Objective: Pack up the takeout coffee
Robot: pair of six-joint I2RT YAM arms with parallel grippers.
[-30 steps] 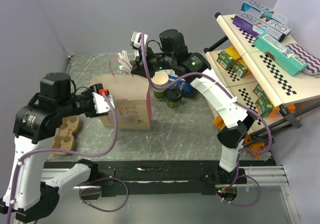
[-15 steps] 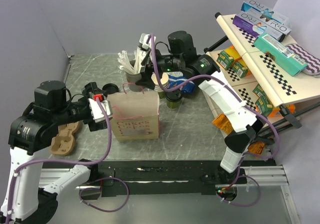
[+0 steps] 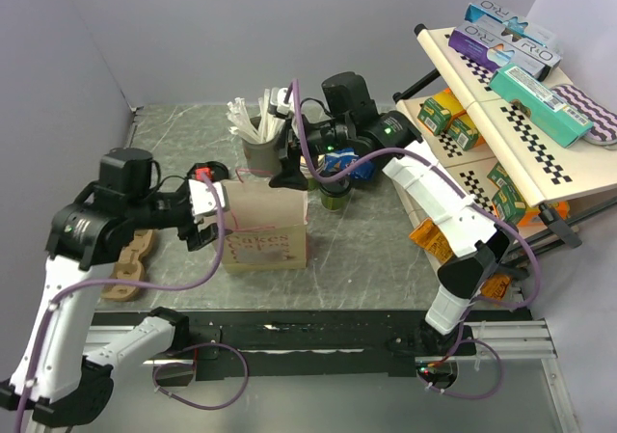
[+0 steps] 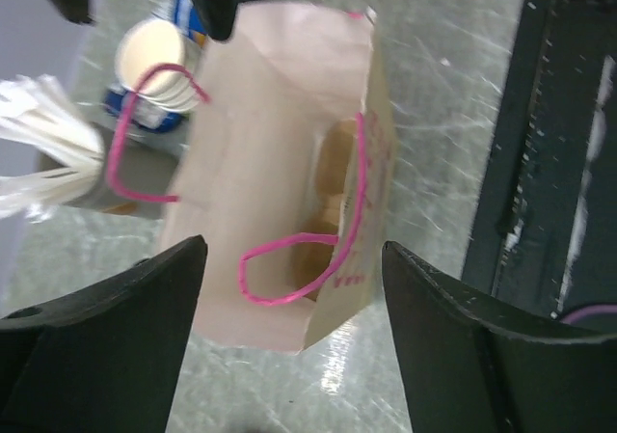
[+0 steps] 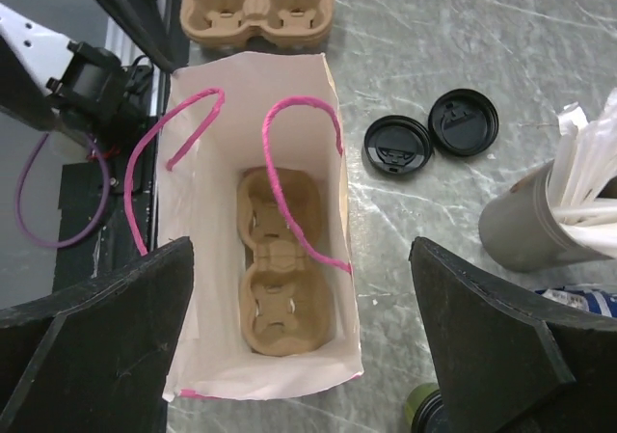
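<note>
So, the grey marbled table has a tan paper bag with pink string handles standing open on it. The left gripper, at the bag's left side, is spread wide with nothing in it. Same goes for the right gripper above the bag's mouth. A brown moulded cardboard cup carrier lies flat in the bag's bottom. The takeout coffee, a dark green paper cup with a black lid, stands on the table just right of the bag.

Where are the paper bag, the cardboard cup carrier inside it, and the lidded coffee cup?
paper bag [image 3: 265,245], overhead view, printed front face.
cup carrier [image 5: 289,312] in the bag, right wrist view, two empty cup wells.
takeout coffee [image 3: 335,184], overhead view, black lid.
</note>
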